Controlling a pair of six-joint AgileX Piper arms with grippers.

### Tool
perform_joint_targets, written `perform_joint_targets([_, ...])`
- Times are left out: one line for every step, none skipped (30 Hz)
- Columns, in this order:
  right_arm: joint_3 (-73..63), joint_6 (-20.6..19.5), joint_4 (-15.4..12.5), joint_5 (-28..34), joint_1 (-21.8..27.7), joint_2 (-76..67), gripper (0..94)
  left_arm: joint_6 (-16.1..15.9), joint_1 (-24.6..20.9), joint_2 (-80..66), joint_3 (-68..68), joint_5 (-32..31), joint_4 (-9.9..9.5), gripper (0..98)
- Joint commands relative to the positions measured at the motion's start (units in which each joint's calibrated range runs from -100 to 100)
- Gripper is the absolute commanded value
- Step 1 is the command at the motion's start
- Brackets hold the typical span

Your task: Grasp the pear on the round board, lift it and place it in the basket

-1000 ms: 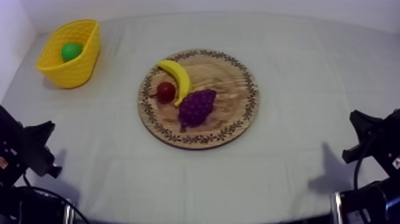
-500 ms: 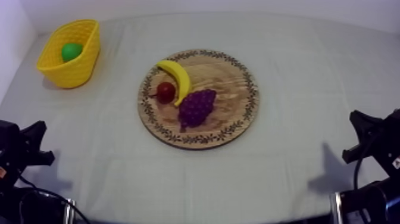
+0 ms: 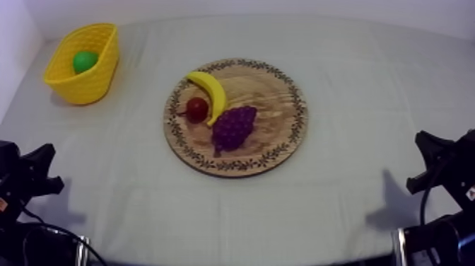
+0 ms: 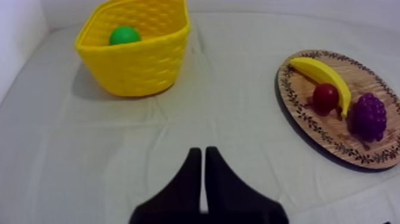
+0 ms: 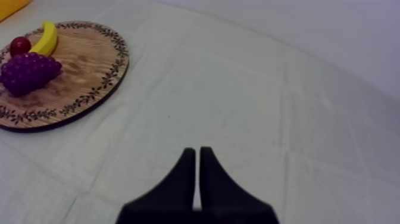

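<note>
While well apart from left tool, pear inside yellow basket.

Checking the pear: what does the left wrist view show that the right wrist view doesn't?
Left wrist view: the pear lying inside the yellow basket, and the left gripper, shut on nothing. Right wrist view: the right gripper, shut on nothing, above the cloth. Both: the wooden board holding the banana, small red fruit and grapes; a yellow sliver past the banana in the right wrist view may be the basket.
</note>
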Motion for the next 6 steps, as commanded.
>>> perform_joint_targets([0.0,0.0,-0.01,0.01,-0.03,-0.04,0.4,0.01,-0.02,0.0,0.01,0.01,-0.02,0.0])
perform_joint_targets([0.0,0.0,-0.01,0.01,-0.03,-0.04,0.4,0.01,-0.02,0.0,0.01,0.01,-0.02,0.0])
perform_joint_targets([0.0,0.0,-0.01,0.01,-0.03,-0.04,0.4,0.01,-0.02,0.0,0.01,0.01,-0.02,0.0])
perform_joint_targets([0.0,0.0,-0.01,0.01,-0.03,-0.04,0.4,0.01,-0.02,0.0,0.01,0.01,-0.02,0.0])
perform_joint_targets([0.0,0.0,-0.01,0.01,-0.03,-0.04,0.4,0.01,-0.02,0.0,0.01,0.01,-0.02,0.0])
perform_joint_targets([0.0,0.0,-0.01,0.01,-0.03,-0.04,0.4,0.01,-0.02,0.0,0.01,0.01,-0.02,0.0])
